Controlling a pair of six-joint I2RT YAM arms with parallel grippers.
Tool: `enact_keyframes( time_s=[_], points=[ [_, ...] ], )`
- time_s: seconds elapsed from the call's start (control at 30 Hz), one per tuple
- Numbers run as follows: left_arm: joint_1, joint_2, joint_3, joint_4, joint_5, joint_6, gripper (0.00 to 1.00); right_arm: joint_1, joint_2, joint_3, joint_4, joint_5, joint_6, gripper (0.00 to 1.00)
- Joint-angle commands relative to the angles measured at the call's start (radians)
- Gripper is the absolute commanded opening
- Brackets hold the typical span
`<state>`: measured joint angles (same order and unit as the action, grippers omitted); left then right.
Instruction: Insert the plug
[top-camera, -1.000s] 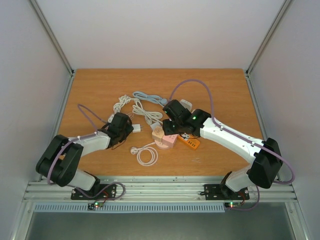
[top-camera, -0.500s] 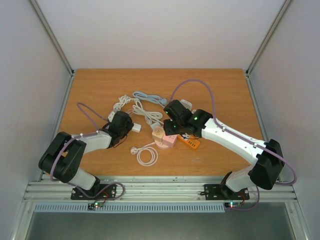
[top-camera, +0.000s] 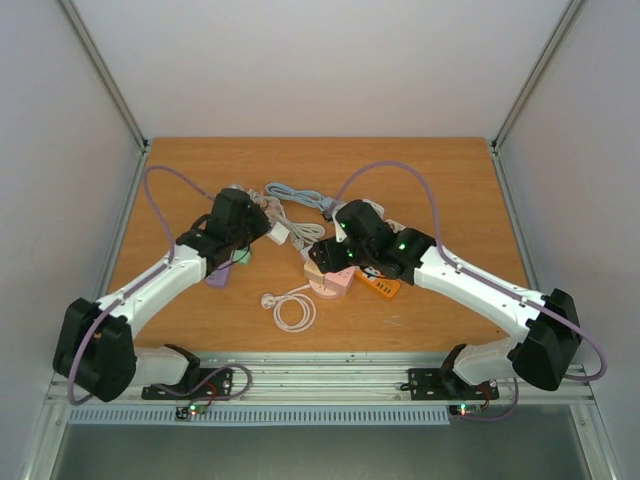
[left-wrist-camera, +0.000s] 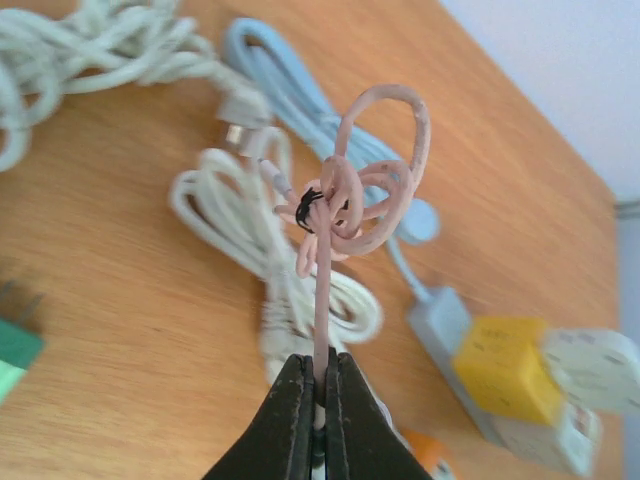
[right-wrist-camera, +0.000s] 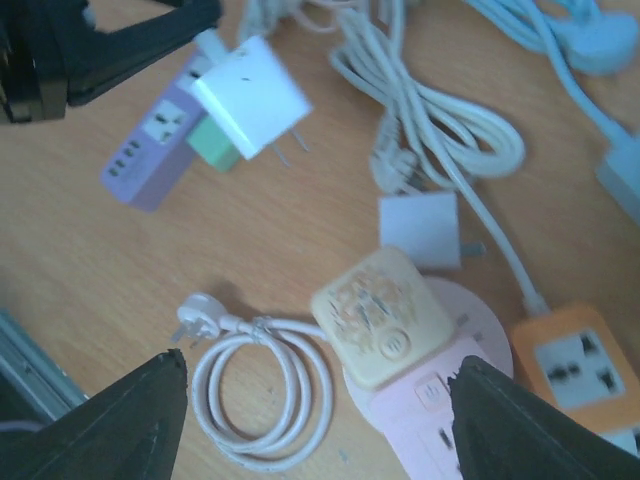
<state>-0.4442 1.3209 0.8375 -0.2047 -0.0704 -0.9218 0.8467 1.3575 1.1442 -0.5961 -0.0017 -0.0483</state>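
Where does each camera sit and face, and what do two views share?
Top external: above and behind, looking down on the table; left arm, right arm show.
Left wrist: looks along the shut left end effector, gripping a pink cord.
Right wrist: looks down past the open right end effector at the pink power strip.
Shared: both wrists see the blue cable.
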Motion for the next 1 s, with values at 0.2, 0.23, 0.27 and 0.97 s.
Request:
enact_keyframes(
  time_s=[0.2, 0.23, 0.27, 0.97],
  points=[
    [0.006, -0.106, 0.156, -0.235, 0.422, 0.121, 0.0, 0.027, 0.069, 0.008, 0.293, -0.154, -0.294, 0.83],
    [0.007, -0.114, 0.154, -0.23, 0.444, 0.117, 0.0, 0.027, 0.079, 0.012, 0.297, -0.161, -0.304, 0.83],
    [0.008, -0.12, 0.155, -0.232, 0.459, 0.113, 0.0, 0.028, 0.089, 0.016, 0.3, -0.164, -0.311, 0.83],
    [0.017, -0.145, 0.197, -0.328, 0.641, 0.129, 0.45, 0.046, 0.149, 0.03, 0.285, -0.313, -0.404, 0.24]
  ],
)
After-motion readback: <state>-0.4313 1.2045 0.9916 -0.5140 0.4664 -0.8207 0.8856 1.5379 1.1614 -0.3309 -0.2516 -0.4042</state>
